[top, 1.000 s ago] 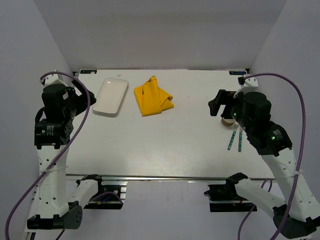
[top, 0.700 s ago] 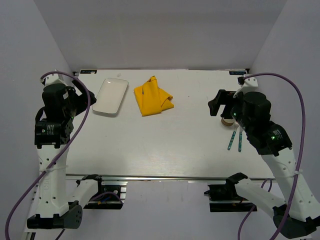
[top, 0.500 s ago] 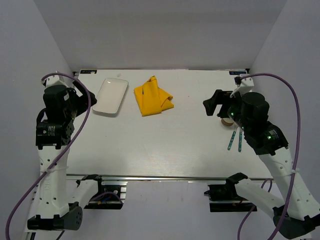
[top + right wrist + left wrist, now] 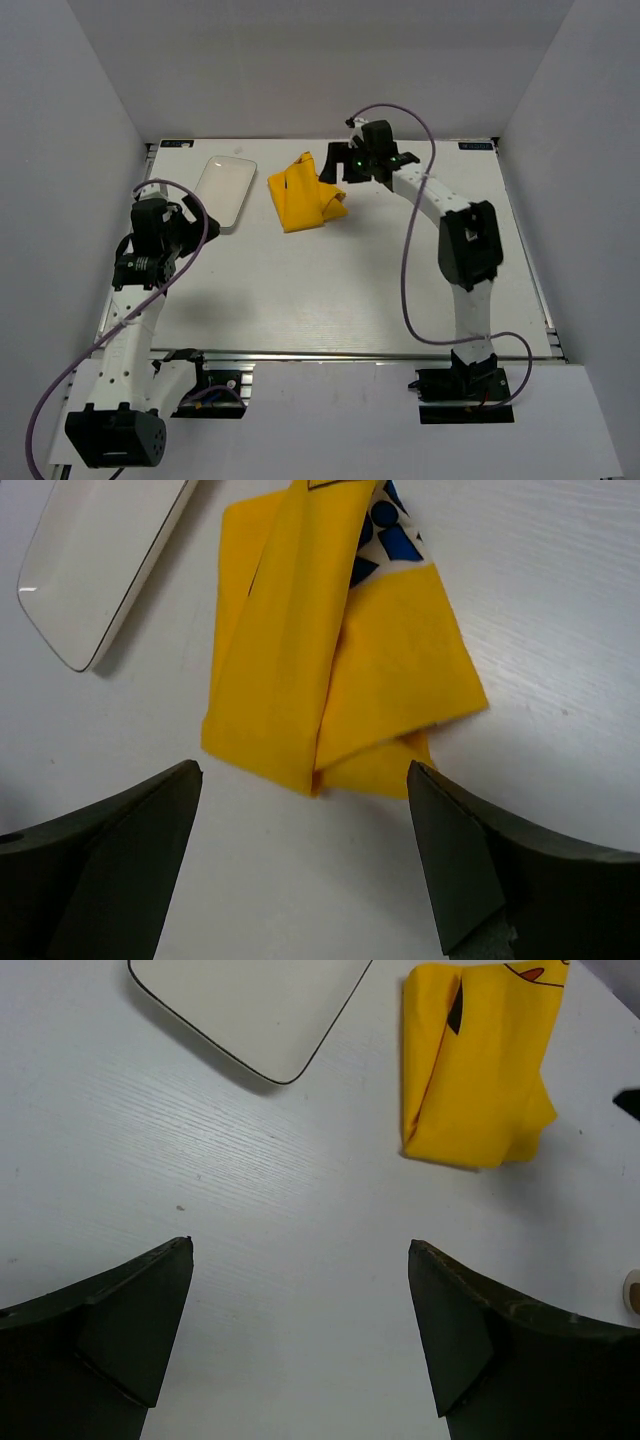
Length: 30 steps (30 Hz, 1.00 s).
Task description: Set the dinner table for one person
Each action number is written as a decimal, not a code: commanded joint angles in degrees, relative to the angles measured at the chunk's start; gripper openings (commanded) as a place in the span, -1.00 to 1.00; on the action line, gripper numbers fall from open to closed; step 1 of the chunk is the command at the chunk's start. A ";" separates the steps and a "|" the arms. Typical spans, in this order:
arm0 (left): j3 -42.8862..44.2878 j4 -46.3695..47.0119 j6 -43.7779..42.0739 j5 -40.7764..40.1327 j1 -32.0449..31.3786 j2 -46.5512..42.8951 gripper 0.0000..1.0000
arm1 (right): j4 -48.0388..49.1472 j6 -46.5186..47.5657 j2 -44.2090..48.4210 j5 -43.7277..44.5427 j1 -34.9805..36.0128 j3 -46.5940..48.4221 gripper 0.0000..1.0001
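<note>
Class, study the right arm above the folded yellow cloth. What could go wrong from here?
The open right end effector may pinch only the top layer of the loosely folded yellow cloth, so it unfolds or drags. The white plate lies close beside the cloth; a finger could nudge it.

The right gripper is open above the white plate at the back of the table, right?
No. The right gripper is open above the folded yellow cloth at the back of the table, not the plate; the right wrist view shows it.
</note>
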<state>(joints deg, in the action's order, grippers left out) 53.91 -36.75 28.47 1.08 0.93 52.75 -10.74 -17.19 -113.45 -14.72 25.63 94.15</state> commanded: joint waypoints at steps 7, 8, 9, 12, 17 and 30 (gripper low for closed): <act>-1.26 4.50 -0.17 3.31 0.74 0.16 0.96 | 0.42 -0.56 -30.60 -8.56 -1.63 39.71 0.78; -1.18 4.58 -0.17 3.57 0.74 0.59 0.96 | 2.03 -1.35 -31.65 -8.66 -1.72 39.10 0.78; -1.18 4.50 -0.17 3.58 0.74 0.86 0.96 | 3.17 -2.75 -32.44 -8.40 -1.63 39.35 0.78; -0.91 3.97 -0.08 3.66 0.74 2.09 0.96 | 5.29 -4.25 -35.61 -9.88 -1.81 41.81 0.77; -0.82 4.06 -0.34 4.46 0.74 3.23 0.96 | 13.35 -5.66 -35.79 -14.01 -1.28 39.62 0.38; -0.47 3.71 -0.61 5.51 0.74 5.61 0.96 | 18.92 -4.09 -22.36 -12.70 -3.48 27.50 -1.00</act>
<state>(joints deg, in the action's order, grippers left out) 52.86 -33.82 28.47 5.45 1.39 58.89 3.97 -23.92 -144.97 -28.08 23.53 122.96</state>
